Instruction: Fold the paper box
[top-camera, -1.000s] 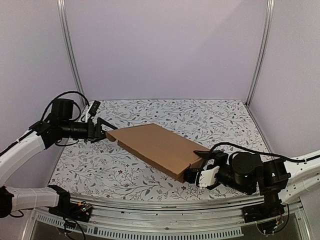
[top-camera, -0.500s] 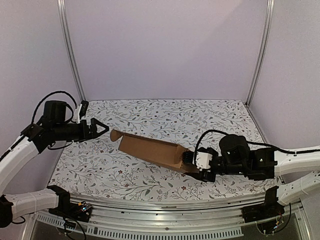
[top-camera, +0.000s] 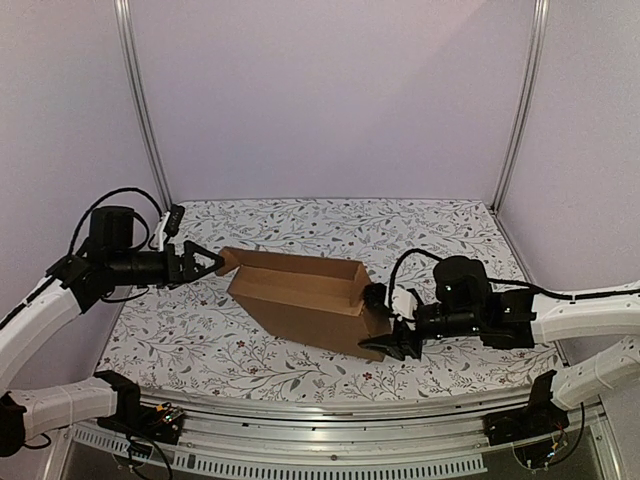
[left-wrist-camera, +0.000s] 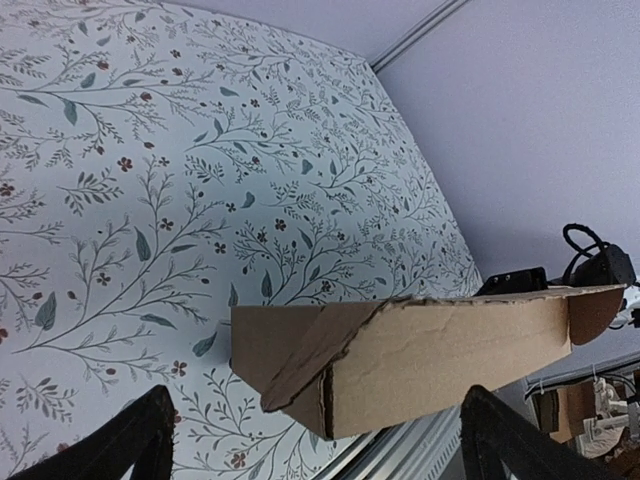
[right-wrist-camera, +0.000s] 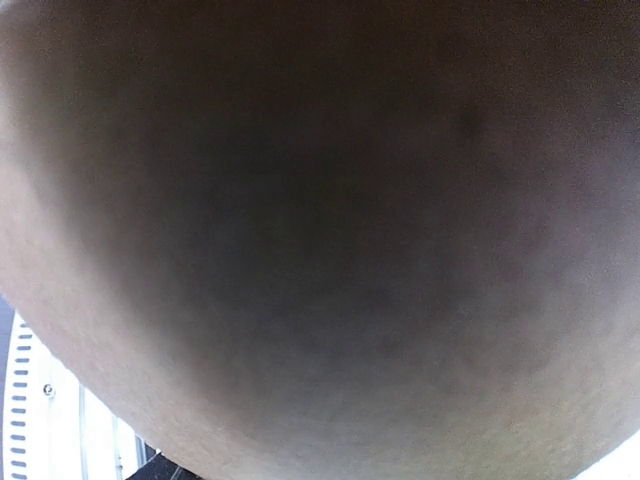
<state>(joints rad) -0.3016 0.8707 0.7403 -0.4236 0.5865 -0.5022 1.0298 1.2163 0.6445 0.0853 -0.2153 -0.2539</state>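
One paper box (top-camera: 305, 305), plain brown cardboard, sits partly formed at the centre of the floral-patterned table (top-camera: 300, 222). In the top view its long axis runs from 10 o'clock to 4 o'clock. The box is tipped: one broad face slopes toward 6 o'clock, and the open side is turned up toward 12 o'clock with the inner walls showing.

Left gripper (top-camera: 203, 262): positioned at the box's 9 o'clock end, pointing toward 3 o'clock. The fingers are spread wide with nothing between them. The tips stand just beside a rounded flap at that end; contact cannot be confirmed from above. In the left wrist view the fingers (left-wrist-camera: 135, 445) occupy the 7 and 5 o'clock corners, and the box end lies ahead of them and apart (a ragged edge shows on the near cardboard panel).

Right gripper (top-camera: 385, 322): positioned at the box's 4 o'clock end. One finger lies against the upper rim and the other lies against the near side, well above the table. The box end is clamped between them. In the right wrist view a blurred brown-grey surface fills nearly the whole lens, and no detail is readable.
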